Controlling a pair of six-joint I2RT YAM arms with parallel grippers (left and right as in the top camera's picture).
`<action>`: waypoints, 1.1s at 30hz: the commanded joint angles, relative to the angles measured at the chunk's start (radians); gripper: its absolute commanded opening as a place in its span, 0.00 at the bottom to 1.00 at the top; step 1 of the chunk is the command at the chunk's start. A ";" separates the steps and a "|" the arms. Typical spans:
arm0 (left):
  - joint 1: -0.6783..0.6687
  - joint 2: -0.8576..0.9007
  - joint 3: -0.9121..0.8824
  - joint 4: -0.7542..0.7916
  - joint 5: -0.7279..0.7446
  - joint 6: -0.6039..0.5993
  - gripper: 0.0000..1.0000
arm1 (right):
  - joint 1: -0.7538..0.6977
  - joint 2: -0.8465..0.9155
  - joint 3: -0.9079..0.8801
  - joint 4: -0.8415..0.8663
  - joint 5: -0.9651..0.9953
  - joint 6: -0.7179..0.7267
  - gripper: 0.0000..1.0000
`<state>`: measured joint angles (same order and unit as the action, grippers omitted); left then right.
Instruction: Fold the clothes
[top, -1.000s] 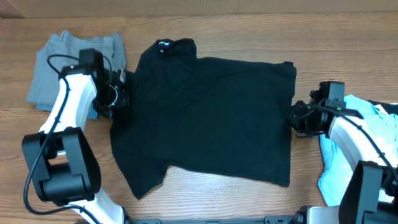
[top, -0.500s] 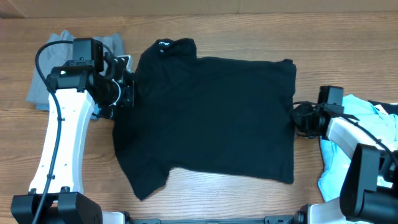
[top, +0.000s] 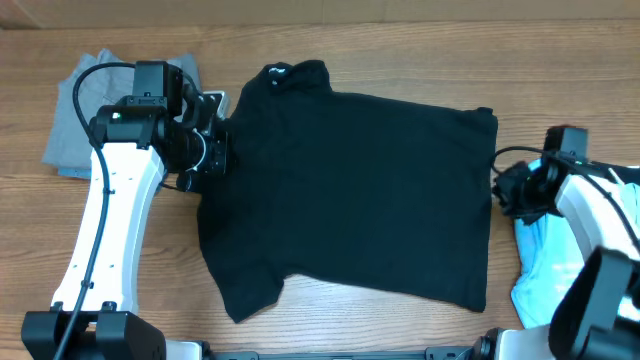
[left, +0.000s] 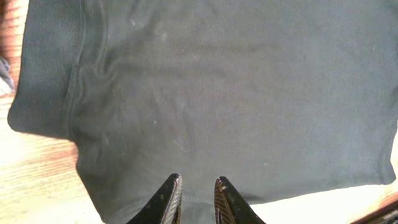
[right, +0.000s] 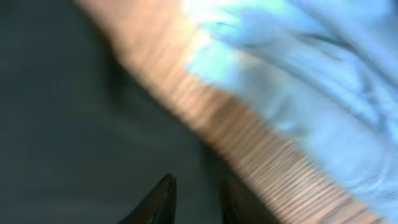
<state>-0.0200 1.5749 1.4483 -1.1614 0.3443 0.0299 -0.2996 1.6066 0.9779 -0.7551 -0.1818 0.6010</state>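
Lying flat, soft black shirt (top: 350, 190), woodgrain table (top: 400, 40)

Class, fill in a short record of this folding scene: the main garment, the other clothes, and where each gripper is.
Main garment: black shirt, spread flat on the table, not yet folded
By the left arm: grey garment, partly hidden by the arm
By the right arm: light-blue tee, crumpled
Left gripper: at the shirt's left edge, fingertips narrowly apart; grip unclear
Right gripper: at the shirt's right edge; view blurred, grip unclear
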 joint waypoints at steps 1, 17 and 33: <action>-0.006 -0.006 0.011 -0.045 -0.009 0.019 0.23 | -0.003 -0.034 0.024 -0.079 -0.147 -0.092 0.40; -0.007 -0.086 -0.070 -0.319 -0.179 -0.259 0.31 | -0.032 -0.438 0.024 -0.403 -0.135 -0.200 0.63; -0.007 -0.085 -0.727 -0.078 0.076 -0.378 0.29 | -0.032 -0.432 -0.022 -0.417 -0.134 -0.206 0.70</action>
<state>-0.0200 1.4902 0.8089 -1.2823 0.3172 -0.3172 -0.3275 1.1755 0.9600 -1.1854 -0.3149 0.4061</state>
